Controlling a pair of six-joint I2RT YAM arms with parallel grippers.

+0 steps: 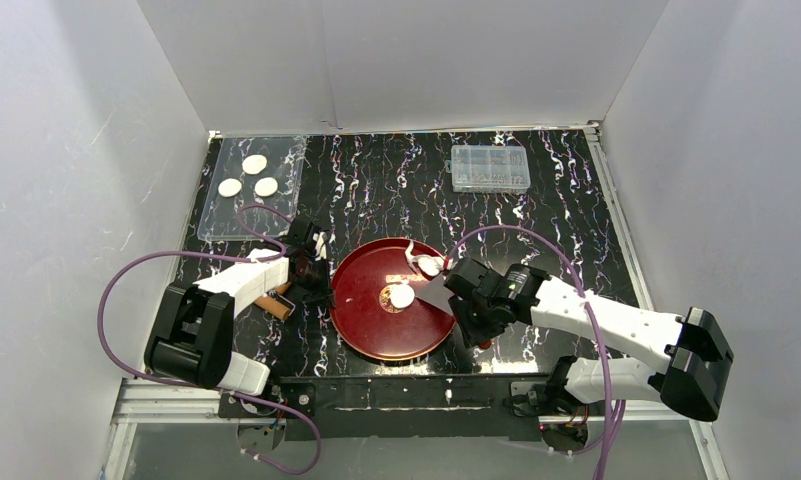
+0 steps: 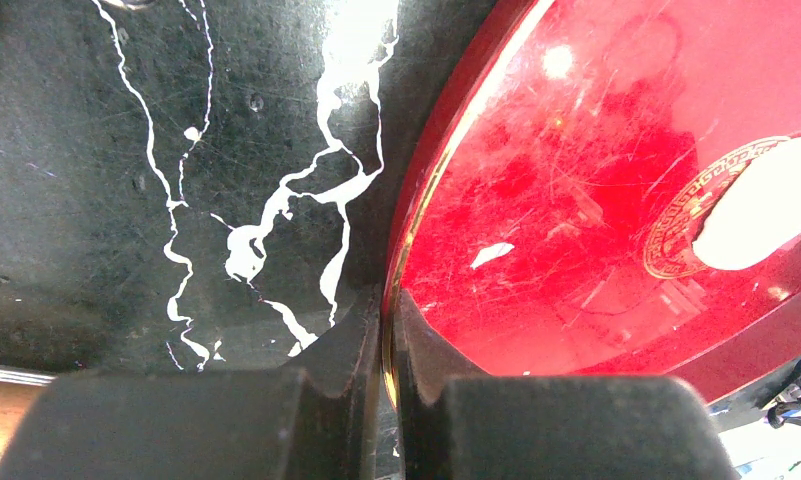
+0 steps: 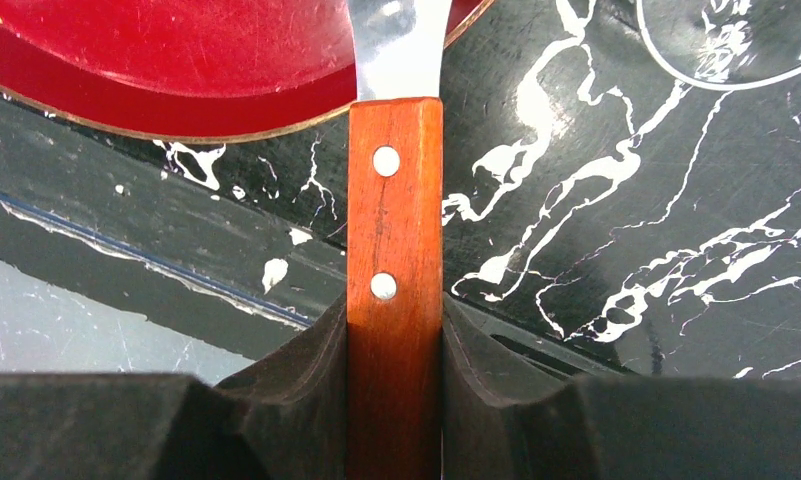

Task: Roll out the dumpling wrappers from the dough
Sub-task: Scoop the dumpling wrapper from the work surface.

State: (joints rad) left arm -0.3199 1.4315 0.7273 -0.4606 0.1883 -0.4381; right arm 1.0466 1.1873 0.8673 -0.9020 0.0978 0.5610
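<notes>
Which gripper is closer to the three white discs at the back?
Left. The left gripper pinches the left rim of the plate, just in front of the tray holding the discs. The right gripper holds a spatula at the plate's right side, farther away.

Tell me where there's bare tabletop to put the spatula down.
Bare tabletop lies at the back between the clear tray and the plastic box, and along the right edge nearer than that box. Crowded: the red plate, left hand clamped on its rim, right hand holding the spatula over it, a wooden piece just left.
</notes>
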